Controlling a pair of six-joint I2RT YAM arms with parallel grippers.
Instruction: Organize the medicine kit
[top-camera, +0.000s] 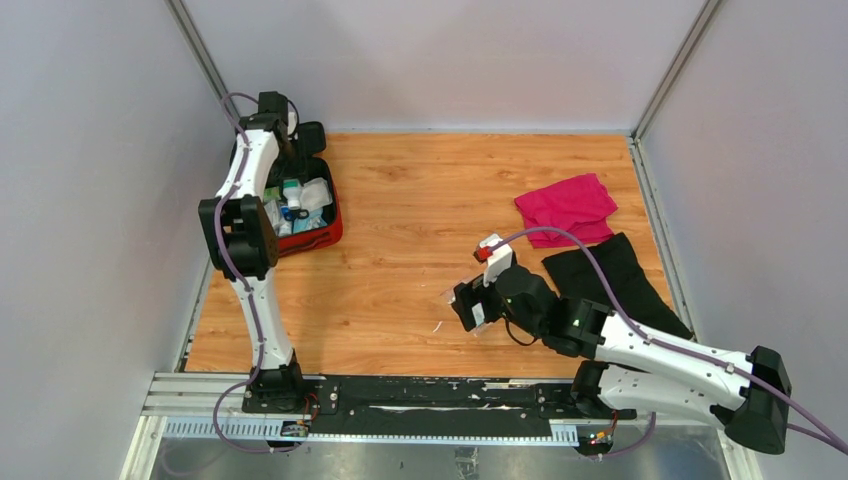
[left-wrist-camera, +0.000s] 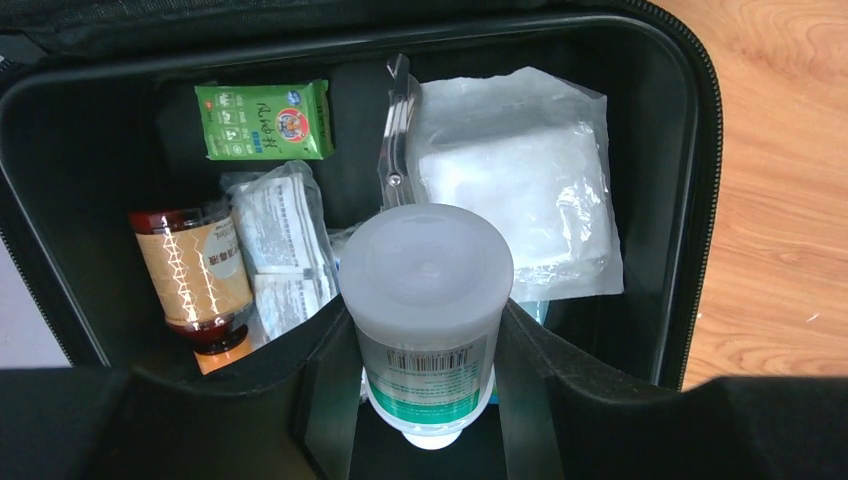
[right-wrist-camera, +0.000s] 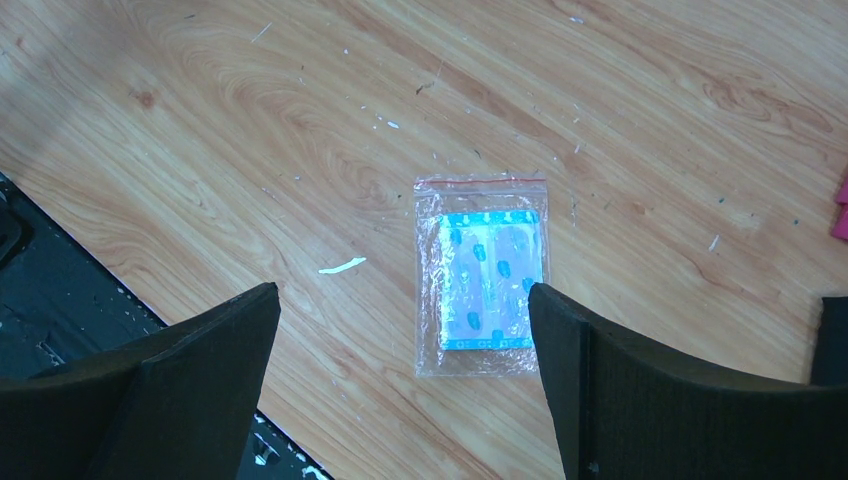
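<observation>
The medicine kit (top-camera: 328, 233), a red zip case with black lining, lies open at the table's left edge. Over it, my left gripper (left-wrist-camera: 425, 345) is shut on a white plastic bottle (left-wrist-camera: 425, 290) with a green label and barcode. Inside the case are a green packet (left-wrist-camera: 265, 120), an amber bottle (left-wrist-camera: 195, 275), white sachets (left-wrist-camera: 280, 240) and a bagged gauze pad (left-wrist-camera: 520, 180). Near the table's front middle, my right gripper (right-wrist-camera: 402, 292) stands open above the wood. A clear zip bag of blue plasters (right-wrist-camera: 482, 275) lies flat just inside its right finger (right-wrist-camera: 600, 380), untouched.
A magenta cloth (top-camera: 567, 205) and a black cloth (top-camera: 610, 275) lie at the right of the table. Grey walls close in the left, back and right sides. A black rail (top-camera: 400, 395) runs along the near edge, and small white flecks dot the wood.
</observation>
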